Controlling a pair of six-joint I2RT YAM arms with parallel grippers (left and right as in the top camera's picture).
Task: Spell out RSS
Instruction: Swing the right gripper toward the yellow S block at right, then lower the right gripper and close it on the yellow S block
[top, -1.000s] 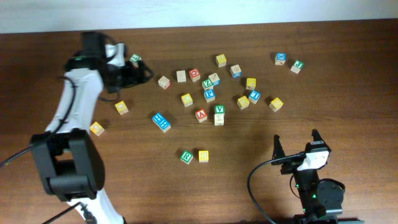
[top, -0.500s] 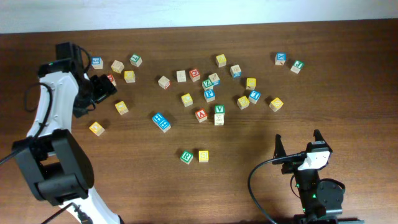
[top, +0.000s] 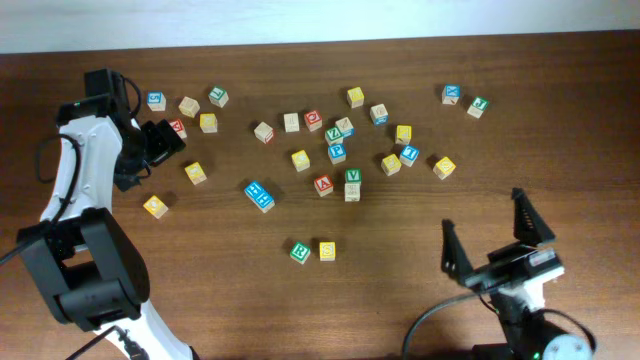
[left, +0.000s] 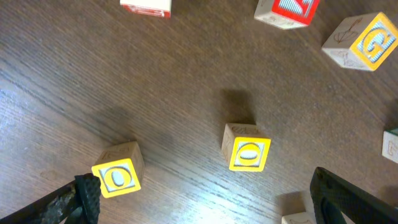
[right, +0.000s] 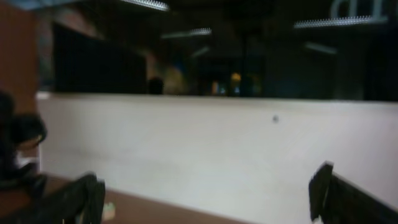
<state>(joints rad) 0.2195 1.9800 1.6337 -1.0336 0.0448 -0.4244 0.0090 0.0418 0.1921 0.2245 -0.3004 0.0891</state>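
Observation:
Several lettered wooden blocks lie scattered over the brown table (top: 400, 240). A green block (top: 299, 251) and a yellow block (top: 327, 250) sit side by side at the front middle, their letters too small to read. My left gripper (top: 152, 148) is open and empty at the far left, next to a red block (top: 178, 128). In the left wrist view, my left gripper (left: 205, 208) has its fingers spread wide above a yellow O block (left: 118, 176) and a second yellow block (left: 249, 152). My right gripper (top: 497, 238) is open and empty at the front right; the right wrist view (right: 208, 199) shows a blurred wall.
The main cluster of blocks lies at the back middle, with a blue pair (top: 259, 196) and a green V block (top: 352, 177) nearest the front. Two blocks (top: 452, 94) lie at the back right. More blocks (top: 189, 106) lie at the back left.
My left arm pulled back to the left, uncovering blocks at the back left, and then stayed still. My right arm rose and tilted up, its gripper still open.

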